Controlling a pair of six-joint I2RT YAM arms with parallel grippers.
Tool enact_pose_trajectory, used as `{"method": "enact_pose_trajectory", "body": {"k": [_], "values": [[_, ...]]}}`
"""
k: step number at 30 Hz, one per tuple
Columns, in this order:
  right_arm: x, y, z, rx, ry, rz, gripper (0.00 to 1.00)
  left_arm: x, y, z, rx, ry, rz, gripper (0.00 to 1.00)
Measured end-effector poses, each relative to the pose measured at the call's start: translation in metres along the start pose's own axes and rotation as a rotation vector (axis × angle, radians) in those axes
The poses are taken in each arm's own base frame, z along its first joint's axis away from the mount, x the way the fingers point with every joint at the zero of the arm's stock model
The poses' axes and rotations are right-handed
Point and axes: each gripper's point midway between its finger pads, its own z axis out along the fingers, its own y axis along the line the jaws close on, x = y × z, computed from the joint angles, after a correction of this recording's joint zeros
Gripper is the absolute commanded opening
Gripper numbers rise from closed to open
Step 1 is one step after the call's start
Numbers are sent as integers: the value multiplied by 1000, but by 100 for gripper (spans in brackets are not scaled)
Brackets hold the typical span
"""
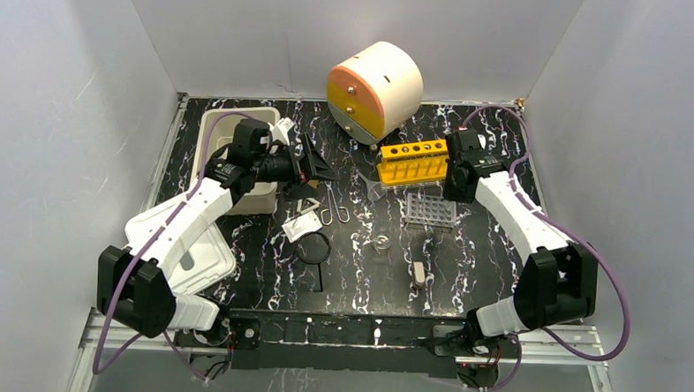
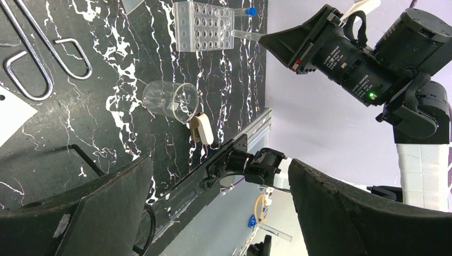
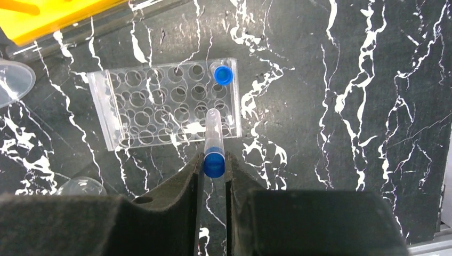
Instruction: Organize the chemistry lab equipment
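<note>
roughly an early stage, judging by how much lies loose.

right gripper (image 3: 214,161) – pinched narrow on a blue-capped tube (image 3: 213,133), pads on either side of the cap end. the tube's clear tip points at the clear tube rack (image 3: 160,109), over a hole near the rack's near edge. whether the tip has entered the hole cannot be told from the wrist view.

a second capped tube (image 3: 222,74) stands seated in a far corner hole of the same rack. every other hole looks empty. the yellow rack (image 1: 411,161) sits just behind, near the drawer unit (image 1: 375,89).

left gripper (image 2: 219,165) – fingers spread wide, nothing between them. it hangs above the table (image 1: 473,255) by the white tub (image 1: 218,124), its wrist camera looking across at the other arm.

done, as far as can be seen: one tube racked, one in hand at the rack.

left, by this reading – most of it. loose on the marbled surface:
- thin metal tongs (image 2: 37,58)
- white square pad (image 1: 300,227), just beside the tongs
- black ring with handle (image 1: 313,247), near the pad
- glass beaker (image 2: 170,100), upright, mid-table
- brown-handled tool (image 2: 201,128), close beside the beaker in the left wrist view, though the top view shows them apart
- clear funnel (image 3: 11,80), near the yellow rack's corner

none of these is in the tub or the drawers, so sorting them likely remains once the tube is seated.
</note>
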Motion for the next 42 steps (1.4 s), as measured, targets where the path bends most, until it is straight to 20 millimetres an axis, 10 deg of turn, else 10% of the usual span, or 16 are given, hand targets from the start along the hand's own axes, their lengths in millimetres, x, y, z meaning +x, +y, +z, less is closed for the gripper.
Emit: {"method": "enact_pose_trajectory", "body": {"k": [25,42], "values": [[-2,-7,29,-23,41,12,17,-4,-3,8,28,12,-27,98],[-8,-3,47,9,104,-9,38,-6,1,7,20,9,-33,98]]}}
